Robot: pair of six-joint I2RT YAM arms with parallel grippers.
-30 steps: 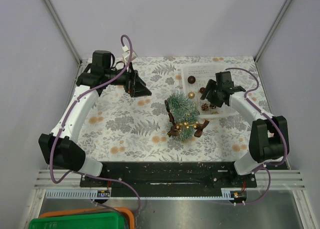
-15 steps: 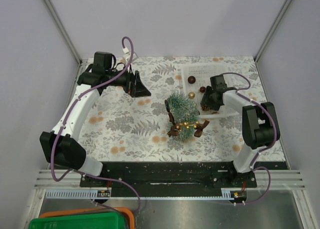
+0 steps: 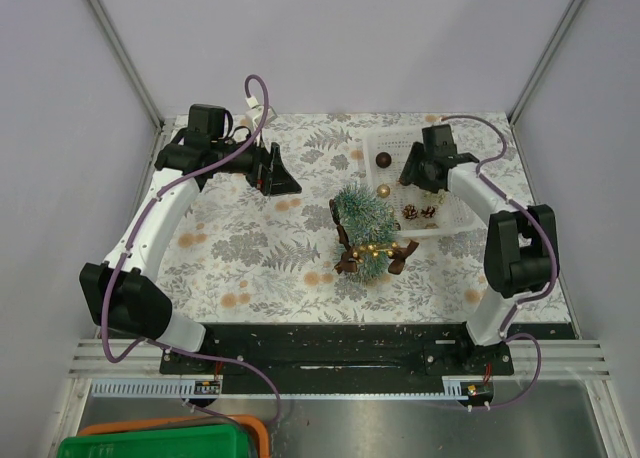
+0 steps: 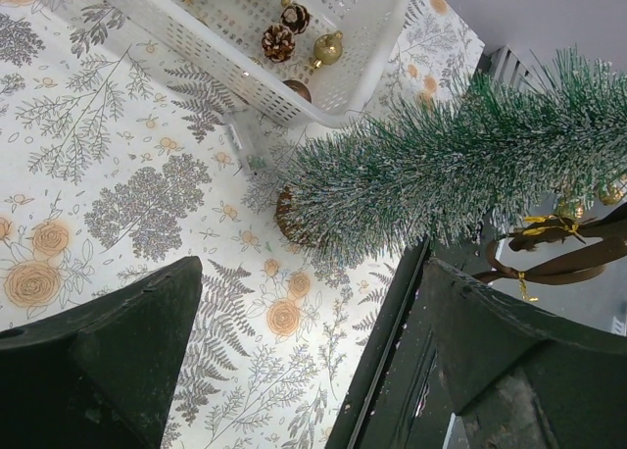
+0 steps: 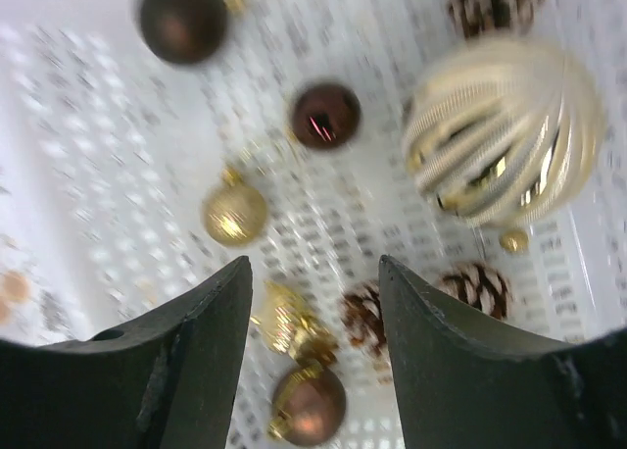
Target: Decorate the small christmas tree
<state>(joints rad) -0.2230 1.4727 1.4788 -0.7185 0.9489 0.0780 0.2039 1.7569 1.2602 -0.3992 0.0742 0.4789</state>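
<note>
The tree (image 3: 360, 220) stands upright at mid-table. Its long axis rises from the wooden base on the cloth to the tip above it. It sits just beside the near-left corner of the white basket (image 3: 385, 138); I cannot tell whether they touch. Bare tablecloth (image 3: 250, 263) stretches left of it and along the front. Two brown ribbons (image 3: 400, 254) and one gold bead string (image 3: 375, 248) sit at its tip end. The left gripper (image 3: 282, 174) hangs spread wide and empty over the far-left cloth. The right gripper (image 5: 313, 265), fingers apart around nothing, is above the basket's three brown balls (image 5: 325, 116), three pine cones (image 5: 364, 317) and one big striped gold ball (image 5: 502, 125).
</note>
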